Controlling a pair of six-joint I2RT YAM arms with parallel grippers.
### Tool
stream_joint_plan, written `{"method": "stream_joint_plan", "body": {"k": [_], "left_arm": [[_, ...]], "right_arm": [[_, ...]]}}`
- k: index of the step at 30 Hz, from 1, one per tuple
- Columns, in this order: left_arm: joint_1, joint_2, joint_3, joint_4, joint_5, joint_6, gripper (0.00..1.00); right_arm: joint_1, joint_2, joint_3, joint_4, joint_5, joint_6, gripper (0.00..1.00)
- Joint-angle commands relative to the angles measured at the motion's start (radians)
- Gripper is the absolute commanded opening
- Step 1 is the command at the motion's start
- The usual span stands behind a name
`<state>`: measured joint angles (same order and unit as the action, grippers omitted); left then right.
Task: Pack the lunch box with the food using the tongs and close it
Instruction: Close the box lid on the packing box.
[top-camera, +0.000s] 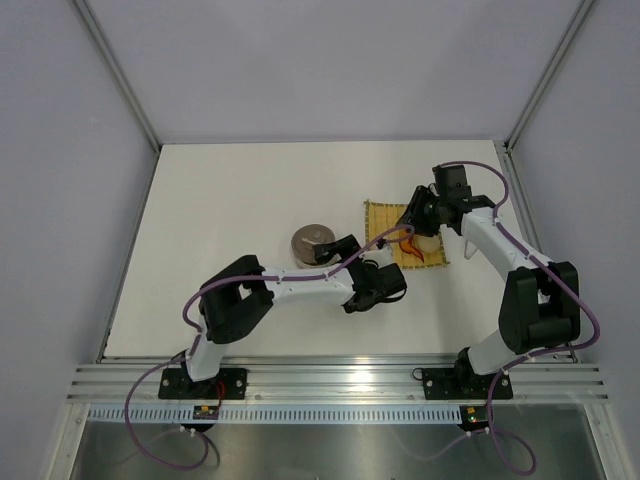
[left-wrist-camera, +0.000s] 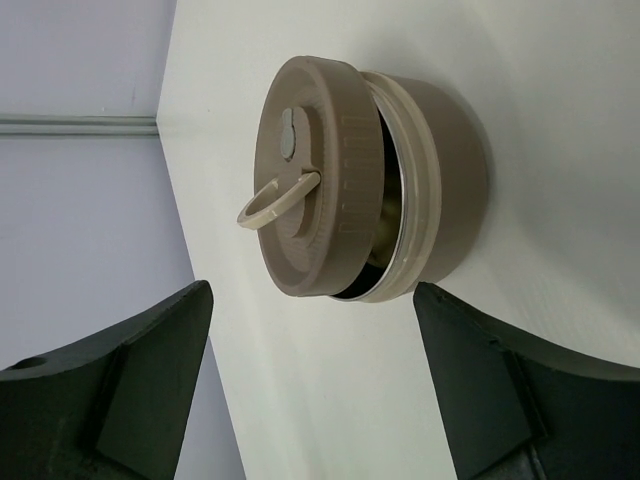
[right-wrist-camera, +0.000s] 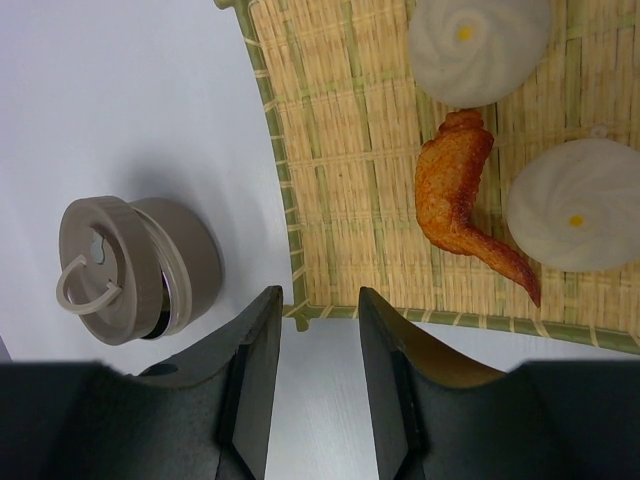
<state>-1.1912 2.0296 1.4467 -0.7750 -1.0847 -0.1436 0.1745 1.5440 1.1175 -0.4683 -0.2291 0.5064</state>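
Our left end effector (left-wrist-camera: 312, 335) is spread wide, clear of the round brownish-grey lunch box (left-wrist-camera: 445, 180) on the white desk (left-wrist-camera: 560, 80), lid (left-wrist-camera: 310, 190) askew. Our right end effector (right-wrist-camera: 318, 340) gapes empty at the yellow woven mat (right-wrist-camera: 340, 180) edge.

- Brownish-grey round tin (left-wrist-camera: 445, 170): its inside shows only as a dark slit under the tilted, ring-handled lid (left-wrist-camera: 310, 180), so the contents cannot be told.
- Top view: the left gripper (top-camera: 338, 250) covers the tin's right edge.
- Square yellow woven mat (top-camera: 381, 214): the right gripper (top-camera: 412, 225) and a purple cable (top-camera: 385, 240) hide much of it, and but an orange chicken wing and a pale bun can be made out there.
- Right wrist view: one pale swirl-topped bun (right-wrist-camera: 478, 45) is cut by the top edge, a second bun (right-wrist-camera: 580, 205) by the right edge.
- Black left fingers (left-wrist-camera: 140, 385) and right fingers (right-wrist-camera: 250, 390) run off the bottom edges.
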Motion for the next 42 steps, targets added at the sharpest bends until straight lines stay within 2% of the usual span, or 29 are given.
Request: {"method": "stream_joint_plan", "body": {"k": [1, 4, 8, 12, 15, 22, 26, 34, 42], "left_arm": [[-0.004, -0.123, 0.061, -0.027, 0.032, -0.06, 0.87], [0.011, -0.218, 0.072, -0.018, 0.103, -0.088, 0.88], [0.074, -0.36, 0.061, -0.009, 0.28, -0.134, 0.89], [0.2, -0.53, 0.005, -0.006, 0.428, -0.192, 0.89], [0.332, -0.624, -0.057, -0.007, 0.56, -0.23, 0.89], [0.557, -0.747, -0.186, 0.011, 0.669, -0.307, 0.91], [0.625, -0.808, -0.248, 0.04, 0.735, -0.355, 0.91], [0.748, -0.879, -0.304, 0.049, 0.772, -0.433, 0.92], [0.777, -0.879, -0.33, 0.063, 0.802, -0.429, 0.92]], "right_arm": [[-0.003, -0.012, 0.036, -0.001, -0.004, -0.037, 0.44], [0.01, -0.015, 0.064, -0.03, 0.017, -0.075, 0.46], [0.068, -0.004, 0.123, -0.087, 0.071, -0.155, 0.51], [0.245, 0.024, 0.226, -0.153, 0.215, -0.284, 0.59], [0.348, 0.054, 0.281, -0.171, 0.261, -0.356, 0.64], [0.54, 0.142, 0.389, -0.168, 0.373, -0.485, 0.65], [0.643, 0.217, 0.442, -0.155, 0.41, -0.56, 0.65], [0.707, 0.347, 0.553, -0.158, 0.436, -0.621, 0.62], [0.726, 0.403, 0.579, -0.159, 0.399, -0.638, 0.61]]}}
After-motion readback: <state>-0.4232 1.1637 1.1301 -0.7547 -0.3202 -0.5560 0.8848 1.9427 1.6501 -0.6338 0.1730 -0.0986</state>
